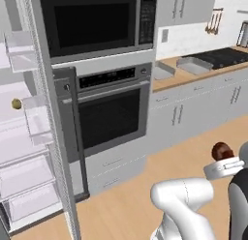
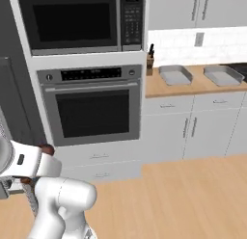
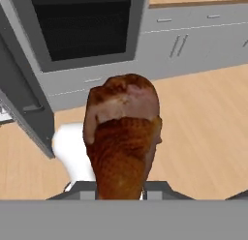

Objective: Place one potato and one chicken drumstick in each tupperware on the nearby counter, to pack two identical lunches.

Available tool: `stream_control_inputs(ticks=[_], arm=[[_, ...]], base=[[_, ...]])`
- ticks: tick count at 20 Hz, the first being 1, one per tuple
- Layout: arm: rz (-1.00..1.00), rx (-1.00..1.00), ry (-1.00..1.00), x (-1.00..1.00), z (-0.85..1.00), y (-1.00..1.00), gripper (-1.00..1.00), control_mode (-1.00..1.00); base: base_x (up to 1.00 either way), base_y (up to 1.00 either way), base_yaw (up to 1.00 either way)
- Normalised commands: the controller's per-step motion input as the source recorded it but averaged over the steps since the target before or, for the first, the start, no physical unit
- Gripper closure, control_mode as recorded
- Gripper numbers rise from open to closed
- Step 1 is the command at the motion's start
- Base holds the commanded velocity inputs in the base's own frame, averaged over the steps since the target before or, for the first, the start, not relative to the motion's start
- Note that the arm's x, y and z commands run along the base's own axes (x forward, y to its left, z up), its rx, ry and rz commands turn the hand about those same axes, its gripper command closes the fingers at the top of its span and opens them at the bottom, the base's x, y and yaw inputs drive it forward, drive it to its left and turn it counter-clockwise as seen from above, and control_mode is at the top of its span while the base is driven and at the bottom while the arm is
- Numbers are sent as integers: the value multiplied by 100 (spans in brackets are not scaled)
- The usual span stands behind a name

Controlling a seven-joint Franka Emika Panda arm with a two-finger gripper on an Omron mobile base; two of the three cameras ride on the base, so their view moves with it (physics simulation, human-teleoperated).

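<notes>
My gripper is shut on a glossy red-brown chicken drumstick, held over the wooden floor with its bulbous end pointing away from the hand. The same drumstick peeks past my white wrist in the right base view. Two shallow light-grey tupperware containers sit side by side on the light-brown counter, far ahead of the gripper; in the left base view the tupperware shows at the right. One small yellow-brown potato lies on a shelf of the open fridge.
The open fridge and its door edge stand at the left. A wall oven with a microwave above it is straight ahead. A knife block stands at the counter's left end and a black stovetop at its right.
</notes>
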Motion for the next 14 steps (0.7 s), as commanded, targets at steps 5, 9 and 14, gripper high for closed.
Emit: stream_control_inputs(ticks=[5, 9, 14], arm=[[0, 0, 0, 0, 0, 0, 100, 100], [0, 0, 0, 0, 0, 0, 100, 100], [0, 0, 0, 0, 0, 0, 100, 100]], base=[[100, -66, -3], [100, -62, 0], [100, -73, 0]])
